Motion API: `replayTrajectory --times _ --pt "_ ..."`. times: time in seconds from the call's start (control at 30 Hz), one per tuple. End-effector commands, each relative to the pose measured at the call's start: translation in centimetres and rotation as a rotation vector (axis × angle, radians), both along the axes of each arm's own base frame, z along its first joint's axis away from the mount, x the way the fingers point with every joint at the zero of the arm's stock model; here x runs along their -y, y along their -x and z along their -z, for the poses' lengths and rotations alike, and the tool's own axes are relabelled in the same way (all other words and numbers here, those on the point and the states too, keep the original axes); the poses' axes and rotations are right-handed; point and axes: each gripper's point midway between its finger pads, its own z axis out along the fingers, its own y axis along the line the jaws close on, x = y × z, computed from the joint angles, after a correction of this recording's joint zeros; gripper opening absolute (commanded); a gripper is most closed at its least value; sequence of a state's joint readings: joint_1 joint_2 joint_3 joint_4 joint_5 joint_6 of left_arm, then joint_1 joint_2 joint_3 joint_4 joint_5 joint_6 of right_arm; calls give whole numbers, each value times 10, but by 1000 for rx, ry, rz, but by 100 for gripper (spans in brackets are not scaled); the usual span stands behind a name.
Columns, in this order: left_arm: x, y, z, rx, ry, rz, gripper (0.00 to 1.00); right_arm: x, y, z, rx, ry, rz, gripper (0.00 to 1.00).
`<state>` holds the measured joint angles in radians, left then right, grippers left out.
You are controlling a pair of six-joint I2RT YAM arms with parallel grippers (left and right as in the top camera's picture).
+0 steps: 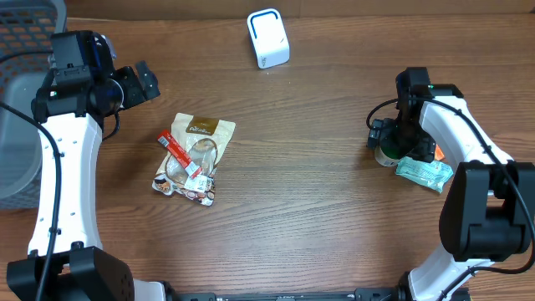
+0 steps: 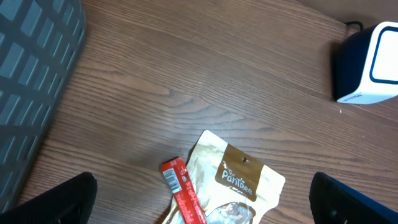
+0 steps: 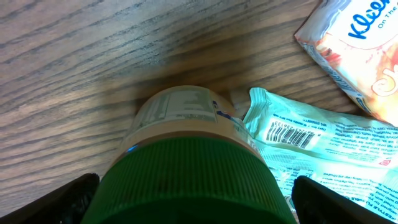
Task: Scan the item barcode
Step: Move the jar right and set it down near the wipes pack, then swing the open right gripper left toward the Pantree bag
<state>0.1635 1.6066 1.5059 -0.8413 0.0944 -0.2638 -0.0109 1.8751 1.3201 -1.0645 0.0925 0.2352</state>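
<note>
A white barcode scanner (image 1: pixel 267 38) with a blue outline stands at the back of the table and shows again as the scanner (image 2: pixel 367 62) in the left wrist view. A tan snack pouch (image 1: pixel 196 155) lies at centre left with a red stick pack (image 1: pixel 180 153) across it. The stick pack's barcode (image 2: pixel 172 178) faces up. My left gripper (image 1: pixel 138 84) hangs open above and behind the pouch (image 2: pixel 239 177), holding nothing. My right gripper (image 1: pixel 386 144) stands open around a green-lidded jar (image 3: pixel 186 180), with a gap between each finger and the lid.
A teal packet (image 3: pixel 311 143) with a printed barcode lies against the jar's right side, also seen from overhead as the teal packet (image 1: pixel 425 173). A tissue pack (image 3: pixel 360 43) sits beyond it. A grey mesh basket (image 1: pixel 21 100) fills the far left edge.
</note>
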Motion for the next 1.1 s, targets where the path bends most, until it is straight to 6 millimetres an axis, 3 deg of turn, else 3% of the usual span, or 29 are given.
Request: replayTrajectory --times 0.0,0.23,0.33,0.43,0.5,0.63,0.87,1.07 --pt "5 -3 -12 31 9 3 100 2 -11 -16 39 0 10 100" --pt "5 -3 -12 31 8 3 100 0 -40 -88 128 -3 3 100" --pt "5 -3 -12 31 9 3 100 -15 -50 -119 179 -58 -17 100" --pt "5 -3 -12 31 9 3 100 -57 -56 -140 219 -234 -69 95" --pt "5 -3 -12 31 9 3 100 -92 -57 -146 232 -358 -122 92" --pt "4 -3 -12 31 8 2 100 -142 -58 -150 257 -453 -231 88" --pt "5 -3 -12 31 9 3 100 -248 -40 -153 315 -534 -494 86" --pt "5 -3 -12 31 9 3 100 -335 -16 -147 429 -525 -714 66"
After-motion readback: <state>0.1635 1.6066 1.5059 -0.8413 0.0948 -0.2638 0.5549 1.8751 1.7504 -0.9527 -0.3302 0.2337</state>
